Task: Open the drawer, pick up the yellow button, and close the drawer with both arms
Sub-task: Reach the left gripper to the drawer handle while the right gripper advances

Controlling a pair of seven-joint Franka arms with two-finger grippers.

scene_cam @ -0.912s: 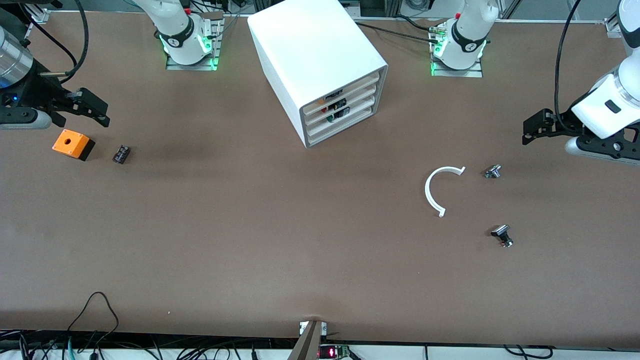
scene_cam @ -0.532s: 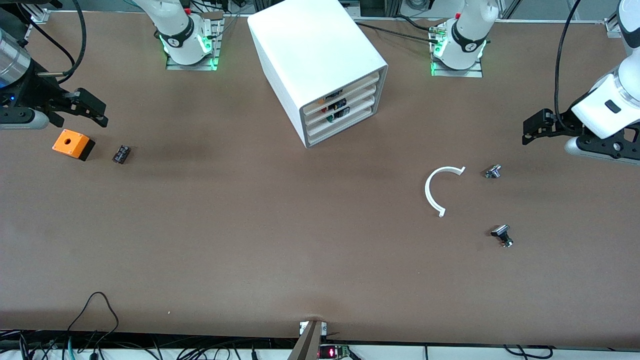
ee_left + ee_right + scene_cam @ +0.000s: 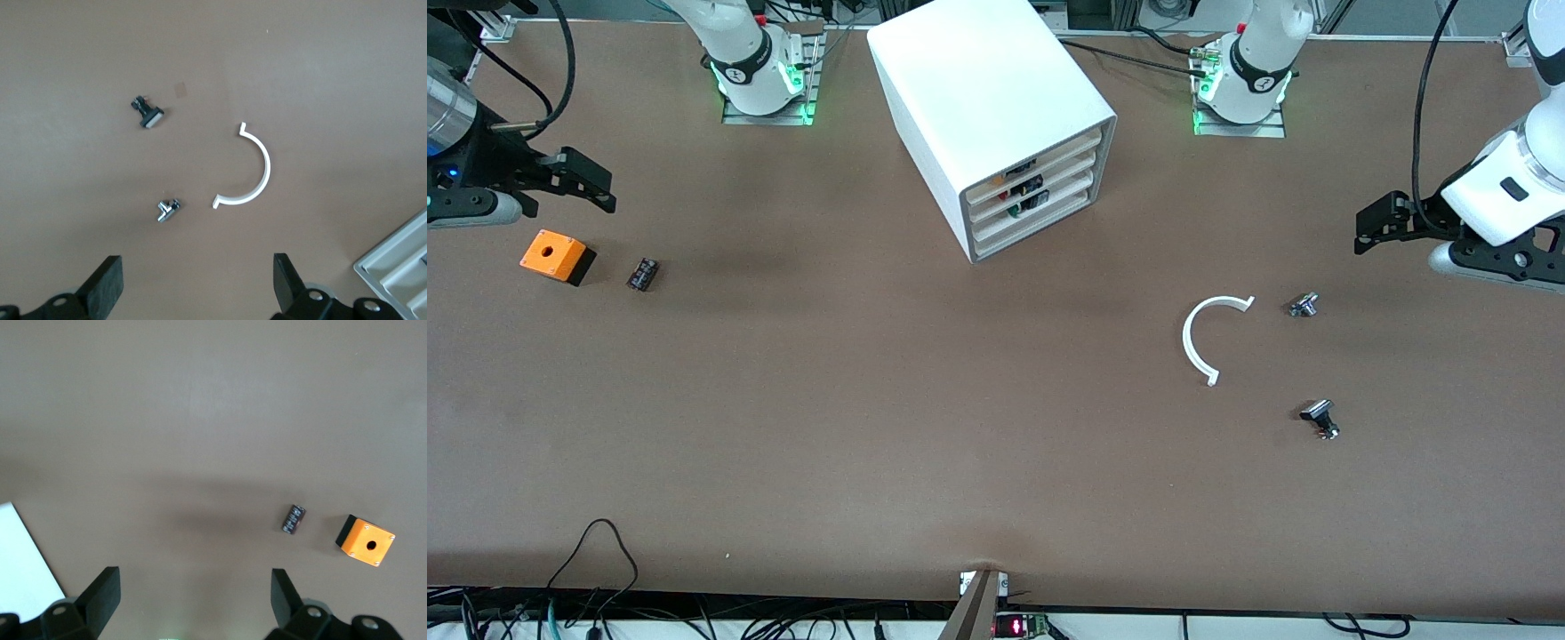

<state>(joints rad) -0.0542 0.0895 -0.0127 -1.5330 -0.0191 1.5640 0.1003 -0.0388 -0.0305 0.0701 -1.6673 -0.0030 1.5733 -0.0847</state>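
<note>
A brown table (image 3: 925, 427) seen from above holds a big white cabinet (image 3: 987, 107) at about twelve o'clock, its four stacked drawers all shut. The top drawer (image 3: 1040, 158), a shallow white plastic tray, looks light, stiff and smooth; its sloped front edge seems the only place to hook a finger, and the cabinet may slide unless braced. A speck of orange inside it may be the button, too small to confirm; such a small, hard piece would likely be pinched by its square body. At three o'clock the left gripper (image 3: 1375, 227) hangs spread wide and empty; at nine o'clock the right gripper (image 3: 589, 182) hangs likewise over the table near an orange box (image 3: 554, 255). Neither touches anything.
</note>
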